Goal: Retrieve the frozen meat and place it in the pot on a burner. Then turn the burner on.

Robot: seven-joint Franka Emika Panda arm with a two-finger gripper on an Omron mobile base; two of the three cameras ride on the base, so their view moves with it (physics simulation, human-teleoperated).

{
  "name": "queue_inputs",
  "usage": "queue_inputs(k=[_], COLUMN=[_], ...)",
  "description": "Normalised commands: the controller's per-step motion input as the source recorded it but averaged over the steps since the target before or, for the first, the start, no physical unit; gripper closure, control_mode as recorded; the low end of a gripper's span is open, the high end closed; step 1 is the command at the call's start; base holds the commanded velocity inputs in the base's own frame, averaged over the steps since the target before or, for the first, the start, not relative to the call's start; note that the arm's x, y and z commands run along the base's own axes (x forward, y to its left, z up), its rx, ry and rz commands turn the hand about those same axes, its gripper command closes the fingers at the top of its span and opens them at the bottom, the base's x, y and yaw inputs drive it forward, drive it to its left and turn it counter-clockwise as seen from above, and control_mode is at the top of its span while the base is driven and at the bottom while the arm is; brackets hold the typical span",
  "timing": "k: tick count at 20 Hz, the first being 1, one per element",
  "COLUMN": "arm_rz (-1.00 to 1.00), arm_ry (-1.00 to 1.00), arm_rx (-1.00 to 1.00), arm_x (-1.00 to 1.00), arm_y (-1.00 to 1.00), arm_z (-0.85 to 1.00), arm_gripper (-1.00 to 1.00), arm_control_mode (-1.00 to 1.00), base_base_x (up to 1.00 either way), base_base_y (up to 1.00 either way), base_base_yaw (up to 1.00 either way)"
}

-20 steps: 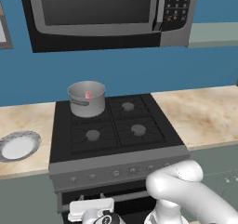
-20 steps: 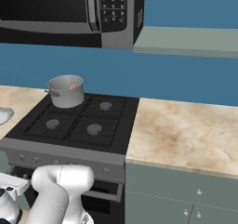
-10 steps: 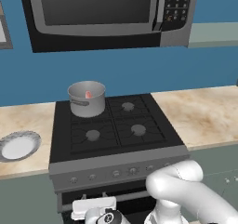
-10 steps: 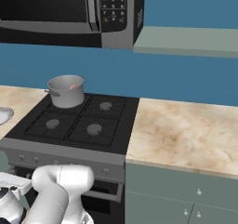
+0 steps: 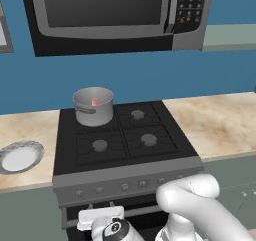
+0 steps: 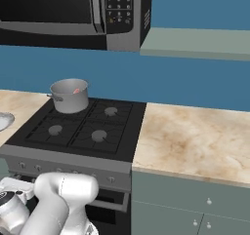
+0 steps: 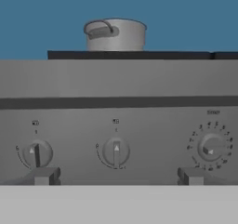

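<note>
- Left base view: the pot [image 5: 94, 106] stands on the back-left burner [image 5: 95, 119] of the black stove [image 5: 122, 157], with its short handle turned toward the front. Inside it, against the far wall, lies the frozen meat [image 5: 95, 101], a small reddish spot. The other three burner caps are bare. A white plate [image 5: 20, 156] lies on the beige counter [image 5: 220, 122] left of the stove, well apart from the pot. A microwave [image 5: 115, 12] hangs above. The white arm bends low in front of the grey knob panel [image 5: 130, 184], its hand down at the bottom edge.
- Right base view: the pot [image 6: 70, 95] sits at the stove's [image 6: 78, 127] far-left corner, the frozen meat [image 6: 76, 90] showing pink just inside its rim. The counter [image 6: 195, 141] stretches to the right, over grey cabinet doors [image 6: 195, 209], and the plate's [image 6: 3, 120] edge peeks in at left.
- Hand view: the gripper [image 7: 116, 175] faces the knob panel [image 7: 116, 83] squarely, its two dark fingertips [image 7: 44, 175] spread wide apart and gripping nothing. Between them sits the middle knob [image 7: 115, 152], with its pointer straight up; another knob [image 7: 36, 154] is just above the left tip, and a dial [image 7: 211, 146] with a ring of marks is to the right (its labels are too blurred to read). The pot [image 7: 116, 34] rises beyond the stove's top edge.
</note>
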Motion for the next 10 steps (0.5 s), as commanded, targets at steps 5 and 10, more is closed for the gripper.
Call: queue_inputs(k=[5, 10], arm_rz=[0.0, 0.0], arm_ry=[-0.05, -0.04], arm_rx=[0.0, 0.0], arm_x=[0.04, 0.0], arm_y=[0.0, 0.0], arm_z=[-0.15, -0.18], arm_gripper=[-1.0, -1.0], arm_control_mode=[-1.0, -1.0], base_base_x=[0.0, 0.0], base_base_y=[0.0, 0.0], base_base_yaw=[0.0, 0.0])
